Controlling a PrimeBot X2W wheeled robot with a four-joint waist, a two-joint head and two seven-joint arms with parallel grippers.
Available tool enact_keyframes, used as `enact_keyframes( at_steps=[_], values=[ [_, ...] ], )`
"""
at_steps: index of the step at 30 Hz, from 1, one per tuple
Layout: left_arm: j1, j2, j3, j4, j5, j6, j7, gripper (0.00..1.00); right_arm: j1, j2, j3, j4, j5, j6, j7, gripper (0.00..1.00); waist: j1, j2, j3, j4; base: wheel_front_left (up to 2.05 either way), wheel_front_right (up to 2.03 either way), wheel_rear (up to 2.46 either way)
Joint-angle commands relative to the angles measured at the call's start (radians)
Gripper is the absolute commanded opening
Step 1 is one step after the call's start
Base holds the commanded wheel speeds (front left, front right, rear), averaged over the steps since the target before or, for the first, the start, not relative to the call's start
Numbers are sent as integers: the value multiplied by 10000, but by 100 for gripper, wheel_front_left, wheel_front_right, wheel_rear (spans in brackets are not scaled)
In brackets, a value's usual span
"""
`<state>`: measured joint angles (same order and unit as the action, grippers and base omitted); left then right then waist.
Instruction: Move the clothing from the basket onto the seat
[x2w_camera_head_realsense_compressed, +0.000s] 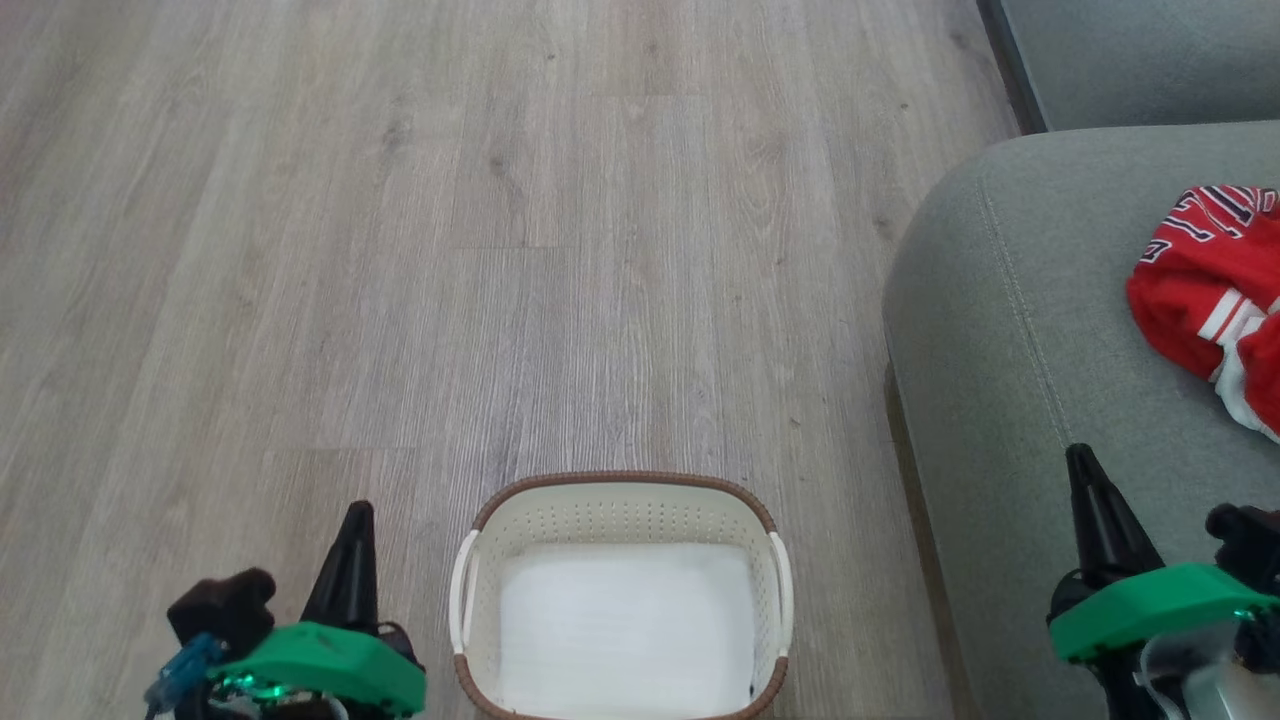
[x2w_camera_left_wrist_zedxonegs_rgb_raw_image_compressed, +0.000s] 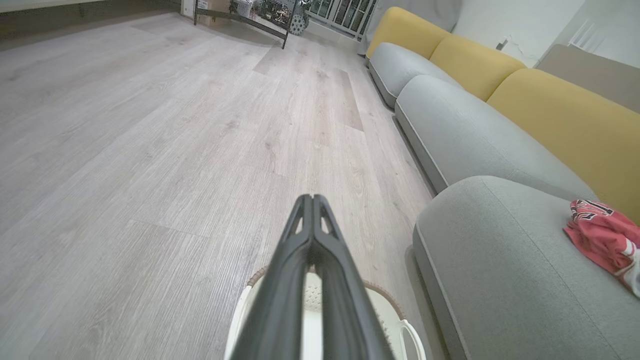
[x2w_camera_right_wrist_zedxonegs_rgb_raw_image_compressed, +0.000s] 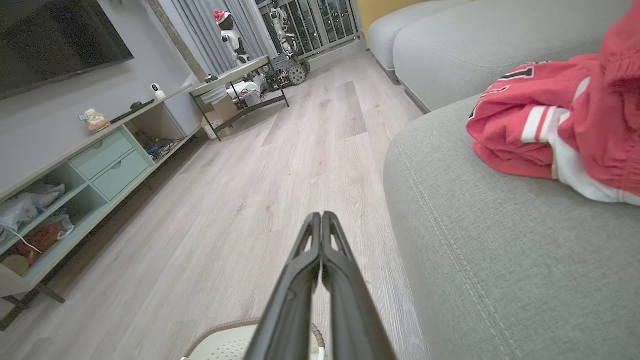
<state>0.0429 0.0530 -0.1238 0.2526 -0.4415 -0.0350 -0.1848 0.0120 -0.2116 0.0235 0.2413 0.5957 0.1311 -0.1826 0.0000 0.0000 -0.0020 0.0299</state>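
1. While the red clothing (x2w_camera_head_realsense_compressed: 1215, 285) lies bunched on the seat (x2w_camera_head_realsense_compressed: 1000, 330), ahead and to the right of the right hand (x2w_camera_head_realsense_compressed: 1082, 458) and apart from it, that hand is closed on nothing.
2. The left hand (x2w_camera_head_realsense_compressed: 357, 512), likewise closed, hangs beside the basket (x2w_camera_head_realsense_compressed: 620, 478).
3. The head view's right edge cuts off the clothing; its lettering is unreadable.
4. Pale wood floor (x2w_camera_head_realsense_compressed: 500, 250) carries the basket; yellow back cushions (x2w_camera_left_wrist_zedxonegs_rgb_raw_image_compressed: 565, 115) stand behind the seat.

Clothing (x2w_camera_head_realsense_compressed: 1195, 290) red, white stripe trim (dark lettering outlined white). Seat (x2w_camera_head_realsense_compressed: 1010, 330) grey-green, stitched seam. Basket (x2w_camera_head_realsense_compressed: 620, 518) white, perforated, brown woven-look rim. Floor (x2w_camera_head_realsense_compressed: 400, 250) pale grey woodgrain. Sofa backs (x2w_camera_left_wrist_zedxonegs_rgb_raw_image_compressed: 565, 115) yellow.
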Motion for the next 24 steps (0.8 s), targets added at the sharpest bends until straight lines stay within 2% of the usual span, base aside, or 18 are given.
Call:
enact_keyframes(
  at_steps=[1,24],
  values=[
    [-497,50,174,-301,-308,-59,57,0,-483,-32,-122,-273,284,-1,69,0,0,0,0,-4,0,0,0],
    [-715,68,612,-256,-2862,-258,663,0,-642,332,-401,-205,2460,-1,710,0,0,0,12,-69,0,0,0]
  ],
)
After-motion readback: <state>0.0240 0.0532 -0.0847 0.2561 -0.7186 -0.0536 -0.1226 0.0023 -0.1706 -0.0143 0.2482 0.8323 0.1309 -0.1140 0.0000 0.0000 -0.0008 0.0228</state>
